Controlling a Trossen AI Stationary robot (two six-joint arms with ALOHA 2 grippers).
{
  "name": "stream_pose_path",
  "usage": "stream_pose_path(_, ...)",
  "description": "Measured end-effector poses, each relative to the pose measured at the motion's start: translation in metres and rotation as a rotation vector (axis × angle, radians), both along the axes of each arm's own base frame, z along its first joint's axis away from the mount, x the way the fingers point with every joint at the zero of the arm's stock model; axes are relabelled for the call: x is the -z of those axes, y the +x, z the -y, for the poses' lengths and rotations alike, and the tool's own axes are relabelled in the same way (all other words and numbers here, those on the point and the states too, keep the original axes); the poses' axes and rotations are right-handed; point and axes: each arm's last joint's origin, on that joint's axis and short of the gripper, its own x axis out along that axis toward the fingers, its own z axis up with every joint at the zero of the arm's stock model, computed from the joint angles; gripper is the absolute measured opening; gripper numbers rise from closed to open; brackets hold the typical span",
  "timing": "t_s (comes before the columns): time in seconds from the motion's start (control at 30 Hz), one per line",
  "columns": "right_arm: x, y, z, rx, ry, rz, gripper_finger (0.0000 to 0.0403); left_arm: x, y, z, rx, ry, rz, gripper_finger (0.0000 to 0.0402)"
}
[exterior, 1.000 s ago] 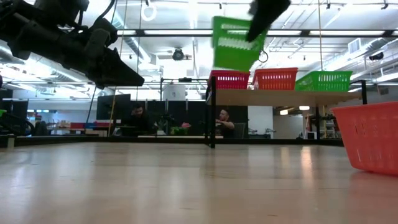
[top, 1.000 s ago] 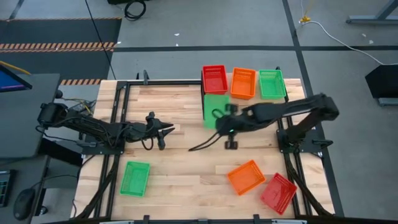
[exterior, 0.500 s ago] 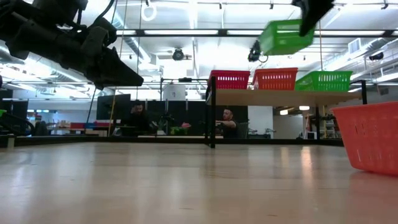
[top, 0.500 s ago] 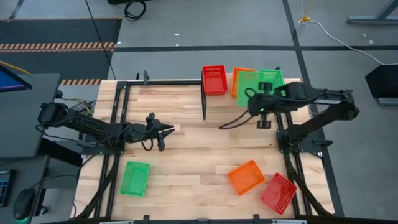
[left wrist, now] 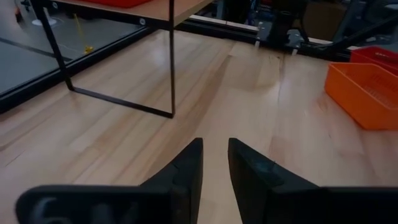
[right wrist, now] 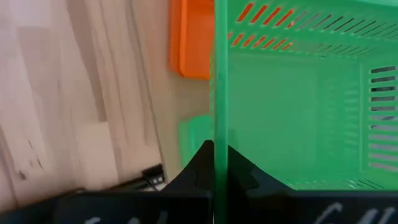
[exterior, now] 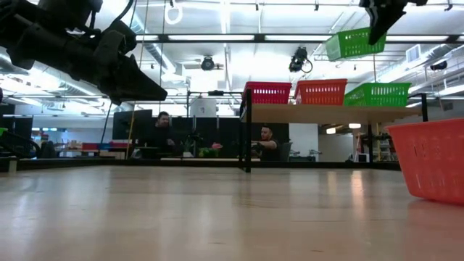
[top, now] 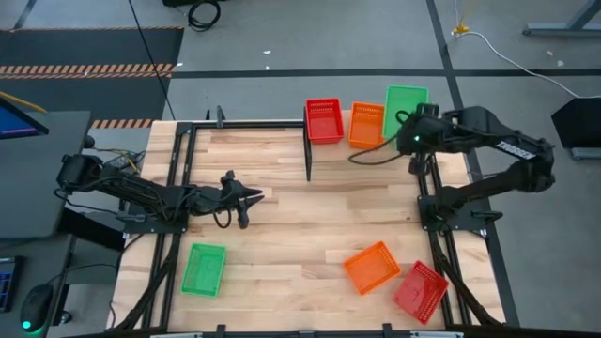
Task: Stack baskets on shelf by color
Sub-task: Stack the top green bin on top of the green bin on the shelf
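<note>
My right gripper (top: 413,131) is shut on a green basket (top: 406,99) and holds it high over the right end of the shelf (exterior: 319,113). On the shelf sit a red basket (exterior: 267,92), an orange basket (exterior: 320,91) and a green basket (exterior: 377,94), each flat on its base. In the high view the held basket covers the shelf's green one. My left gripper (left wrist: 215,163) hovers over the table's left middle (top: 252,197), slightly open and touching nothing. My right gripper pinches the rim of one wall of the green basket (right wrist: 220,134), one finger inside and one outside. In the low view it comes from above (exterior: 380,22). The basket hangs below the fingers, tilted and lifted clear above the shelf's baskets.
On the tabletop lie a green basket (top: 204,268) near the left front, an orange basket (top: 372,267) and a red basket (top: 420,291) near the right front. The shelf's black posts (top: 308,160) stand at the far side. People sit in the room beyond the table.
My right gripper has carried the green basket from above the table in front of the shelf toward the far right, up and over the shelf's right end. The basket has stayed in the hold and has turned on the way.
</note>
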Motion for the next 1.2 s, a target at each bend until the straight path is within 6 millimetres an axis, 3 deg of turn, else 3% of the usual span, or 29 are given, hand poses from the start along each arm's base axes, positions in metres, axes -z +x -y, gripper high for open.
stream_pose_path(0.27,0.001,-0.010,0.021,-0.090,0.048,-0.105,0.0009,0.001,0.000,0.001,0.012,-0.021,-0.004,0.0084)
stream_pose_path(0.53,0.002,-0.021,0.040,-0.035,0.101,-0.115,0.0009,0.001,-0.001,0.008,0.047,-0.018,-0.007,0.0078)
stream_pose_path(0.9,0.030,-0.028,0.056,-0.081,0.225,-0.217,0.0009,0.001,-0.001,0.011,0.062,-0.017,-0.011,0.0076)
stream_pose_path(1.2,0.032,-0.032,0.066,-0.069,0.247,-0.154,0.0011,0.001,-0.001,0.011,0.063,-0.015,-0.011,0.0075)
